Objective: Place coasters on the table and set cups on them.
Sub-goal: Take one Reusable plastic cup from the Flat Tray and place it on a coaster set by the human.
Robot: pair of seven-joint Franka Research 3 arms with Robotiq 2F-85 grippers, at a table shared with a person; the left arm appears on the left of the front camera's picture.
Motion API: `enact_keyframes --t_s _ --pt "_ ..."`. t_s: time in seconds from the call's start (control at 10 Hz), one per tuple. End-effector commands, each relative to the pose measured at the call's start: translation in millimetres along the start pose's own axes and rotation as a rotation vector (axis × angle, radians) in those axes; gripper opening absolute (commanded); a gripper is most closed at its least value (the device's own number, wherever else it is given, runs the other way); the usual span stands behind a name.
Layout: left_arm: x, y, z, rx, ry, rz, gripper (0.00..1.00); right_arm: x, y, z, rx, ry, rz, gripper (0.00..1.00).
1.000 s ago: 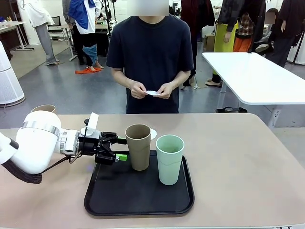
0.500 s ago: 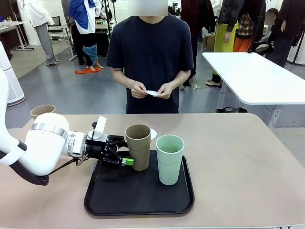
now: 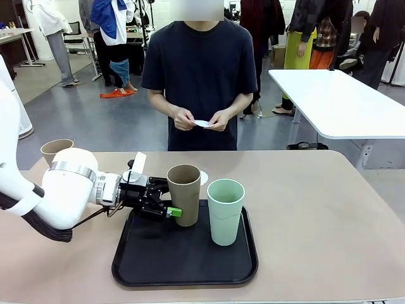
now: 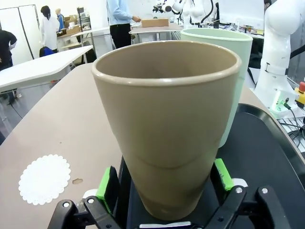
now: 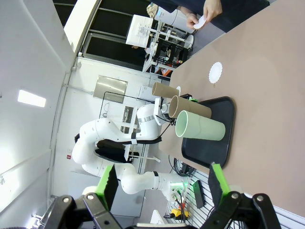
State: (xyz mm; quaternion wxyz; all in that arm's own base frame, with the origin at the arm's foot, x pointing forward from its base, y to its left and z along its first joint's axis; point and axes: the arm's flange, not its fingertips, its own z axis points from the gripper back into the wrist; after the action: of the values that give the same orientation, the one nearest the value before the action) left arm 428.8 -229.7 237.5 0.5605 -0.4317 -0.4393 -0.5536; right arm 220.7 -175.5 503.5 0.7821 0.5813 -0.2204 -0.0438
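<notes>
Left tool (image 3: 169,198) apart, straddling tan cup (image 3: 184,190) on tray (image 3: 183,266); mint cup (image 3: 225,212) just beside. Right tool (image 5: 162,182) apart, empty. Doily (image 4: 45,179) on tabletop (image 4: 71,119).

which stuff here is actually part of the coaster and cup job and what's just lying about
Job: nearer tan cup, mint cup, far-left tan cup, laid coaster on the beige table, held coaster in the person's hands.
Lying about: black tray, white table.
</notes>
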Motion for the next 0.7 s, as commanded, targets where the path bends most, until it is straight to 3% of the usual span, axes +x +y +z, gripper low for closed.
enact_keyframes --t_s 0.0,0.6 --pt "-11 4 -8 0.003 -0.005 -0.059 1.0 1 0 -2 0.007 -0.014 -0.004 1.0" --pt "-8 5 -26 -0.044 -0.022 -0.052 1.0 1 0 -2 0.007 -0.014 -0.004 1.0"
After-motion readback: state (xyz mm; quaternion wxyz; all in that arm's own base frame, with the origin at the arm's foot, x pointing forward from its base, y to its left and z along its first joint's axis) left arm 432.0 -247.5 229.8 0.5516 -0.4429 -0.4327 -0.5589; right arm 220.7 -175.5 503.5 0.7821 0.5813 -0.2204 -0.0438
